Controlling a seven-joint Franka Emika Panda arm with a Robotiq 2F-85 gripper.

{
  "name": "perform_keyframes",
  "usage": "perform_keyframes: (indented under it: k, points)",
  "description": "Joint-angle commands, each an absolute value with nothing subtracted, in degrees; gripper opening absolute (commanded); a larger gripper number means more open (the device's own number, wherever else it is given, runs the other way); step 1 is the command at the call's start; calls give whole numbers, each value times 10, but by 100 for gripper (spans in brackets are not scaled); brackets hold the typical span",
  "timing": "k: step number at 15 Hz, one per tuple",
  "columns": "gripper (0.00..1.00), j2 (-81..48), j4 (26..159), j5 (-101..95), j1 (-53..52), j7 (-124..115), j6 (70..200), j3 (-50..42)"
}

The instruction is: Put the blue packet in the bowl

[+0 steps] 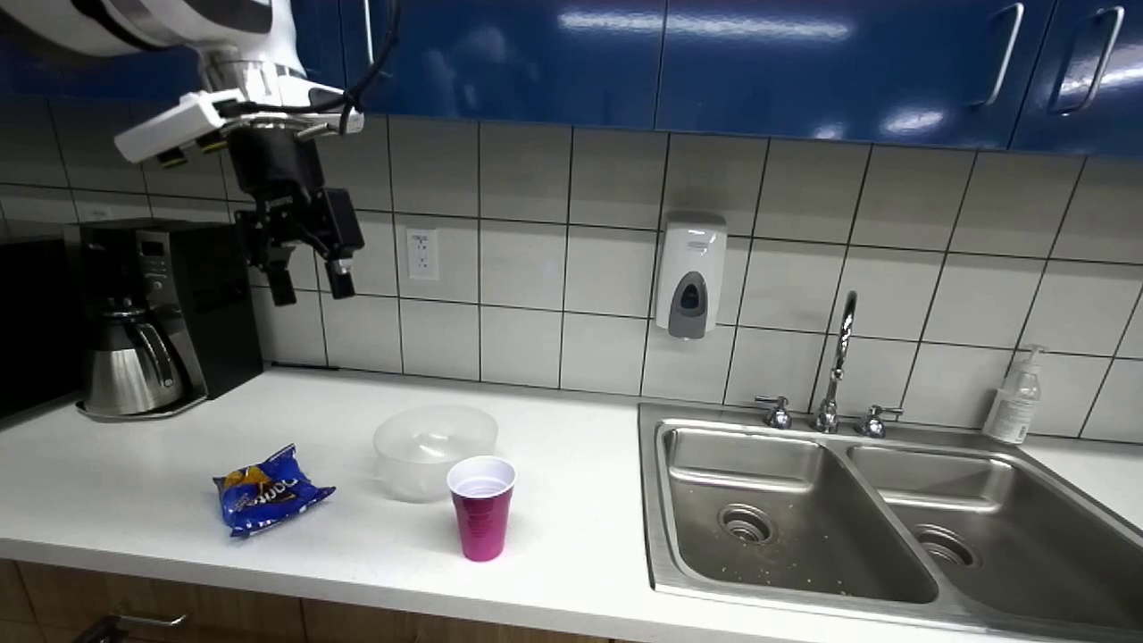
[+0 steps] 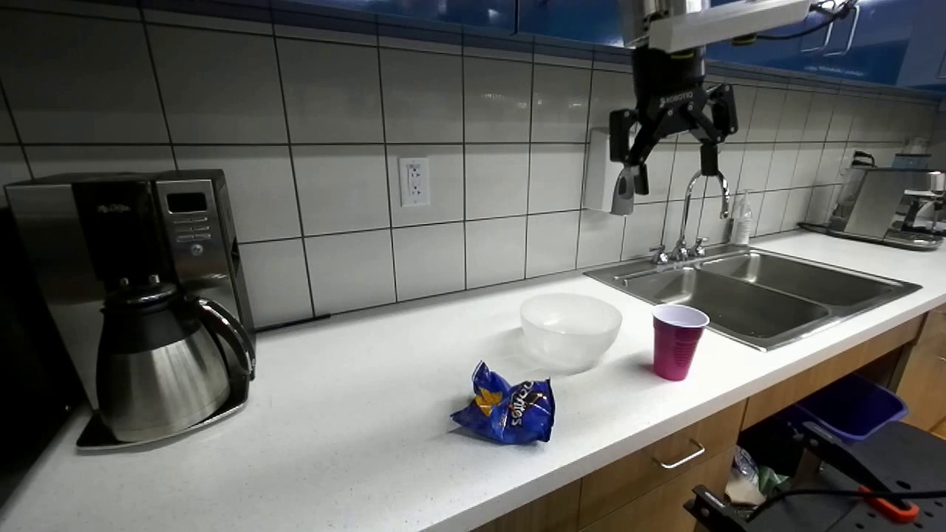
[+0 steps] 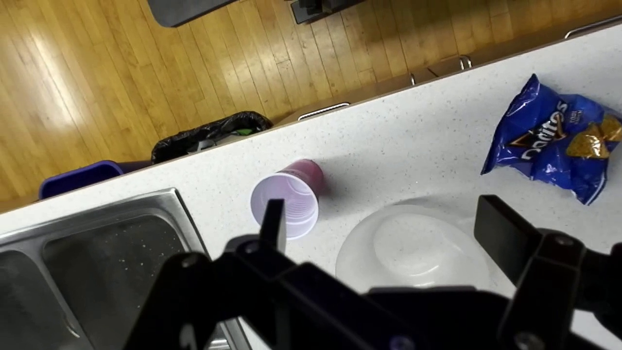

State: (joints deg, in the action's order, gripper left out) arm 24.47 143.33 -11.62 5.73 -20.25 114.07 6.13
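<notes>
Hanging upper left in an exterior view, my gripper is spread wide, empty. Pre-grab, I'd say; next, drop to the blue packet, lower left.

Bowl partly hidden by the claw, sink cut off, in the wrist view.

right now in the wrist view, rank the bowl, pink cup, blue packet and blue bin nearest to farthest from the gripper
From the gripper, in the wrist view:
1. Bowl and pink cup: too close to call; the cup is on the left.
2. Blue packet: upper right.
3. Blue bin: far left, beyond the counter.
</notes>
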Motion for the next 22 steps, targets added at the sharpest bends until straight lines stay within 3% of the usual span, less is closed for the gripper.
perform_keyframes:
  k: [1, 13, 22]
  points:
    - [100, 199, 1452, -145, 56, -311, 1185, 94]
    - [100, -9, 1410, -176, -7, -604, 1224, 103]
    - [100, -124, 1347, -162, -75, -681, 1270, 72]
